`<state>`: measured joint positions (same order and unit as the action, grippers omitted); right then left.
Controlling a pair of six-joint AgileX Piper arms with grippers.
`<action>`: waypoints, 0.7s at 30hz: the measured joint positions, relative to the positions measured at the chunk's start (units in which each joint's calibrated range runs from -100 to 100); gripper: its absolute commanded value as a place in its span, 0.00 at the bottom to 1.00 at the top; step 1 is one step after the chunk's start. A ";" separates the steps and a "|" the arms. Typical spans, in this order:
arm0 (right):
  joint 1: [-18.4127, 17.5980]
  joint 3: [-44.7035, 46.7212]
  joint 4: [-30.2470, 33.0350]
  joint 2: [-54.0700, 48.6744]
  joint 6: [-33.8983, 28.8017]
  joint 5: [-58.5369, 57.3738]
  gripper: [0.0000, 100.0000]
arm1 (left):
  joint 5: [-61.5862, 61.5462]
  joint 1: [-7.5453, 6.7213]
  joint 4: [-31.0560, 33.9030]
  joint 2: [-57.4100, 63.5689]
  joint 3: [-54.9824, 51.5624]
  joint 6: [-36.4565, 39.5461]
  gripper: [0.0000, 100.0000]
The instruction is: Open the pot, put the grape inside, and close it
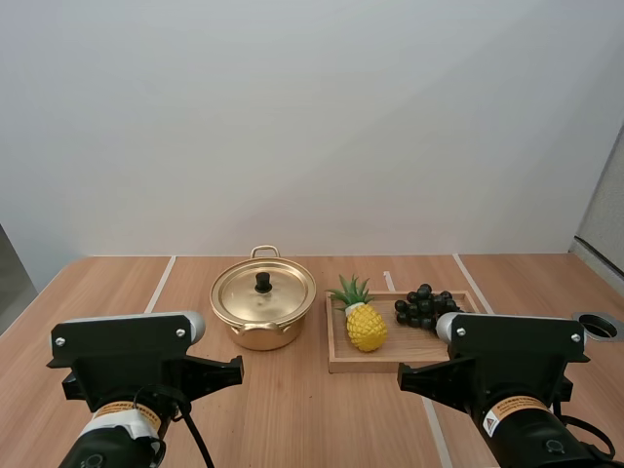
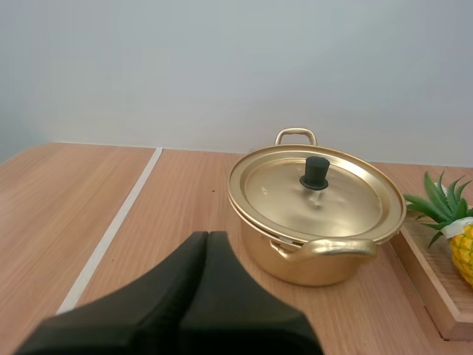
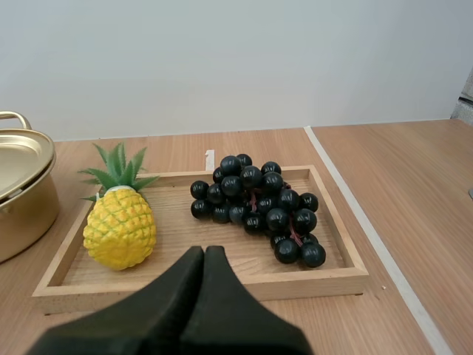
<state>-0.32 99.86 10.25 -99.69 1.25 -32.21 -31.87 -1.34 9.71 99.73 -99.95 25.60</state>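
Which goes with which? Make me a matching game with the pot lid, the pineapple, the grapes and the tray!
Things:
1. lid
2. pineapple
3. bunch of grapes
4. wooden tray

Clues:
A. yellow with green leaves
B. gold, sitting closed on the pot
C. light brown, beside the pot
D. dark, almost black

Pairs: 1-B, 2-A, 3-D, 4-C.

The pot (image 1: 261, 336) is sitting on the table (image 1: 292, 409), left of the wooden tray (image 1: 390, 364) and just beside it, with the lid (image 1: 244, 294) resting on top of it. The pineapple (image 1: 366, 327) is sitting in the tray's left part, nearest the pot. The bunch of grapes (image 1: 424, 305) is lying in the tray's right part, slightly behind the pineapple and apart from it.
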 measured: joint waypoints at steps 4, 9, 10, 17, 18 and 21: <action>0.07 0.00 -9.25 0.00 13.81 -0.58 0.00 | 0.60 0.07 -5.27 0.00 0.00 -7.60 0.00; 0.07 0.00 -11.57 0.00 17.41 -0.58 0.00 | 0.60 0.07 -6.51 0.00 0.00 -9.65 0.00; 0.07 0.00 -11.57 0.00 17.63 -0.58 0.00 | 0.60 0.07 -6.51 0.00 0.00 -9.72 0.00; 0.07 0.00 -11.93 0.00 18.07 -0.58 0.00 | 0.60 0.07 -6.64 0.00 0.00 -9.89 0.00; 0.07 0.00 -11.93 0.00 18.07 -0.58 0.00 | 0.60 0.07 -6.64 0.00 0.00 -9.89 0.00; 0.07 0.00 -11.93 0.00 18.07 -0.58 0.00 | 0.60 0.07 -6.75 0.00 0.00 -9.89 0.00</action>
<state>-0.24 99.86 -1.69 -99.69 19.31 -32.79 -31.27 -1.26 2.97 99.73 -99.95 15.71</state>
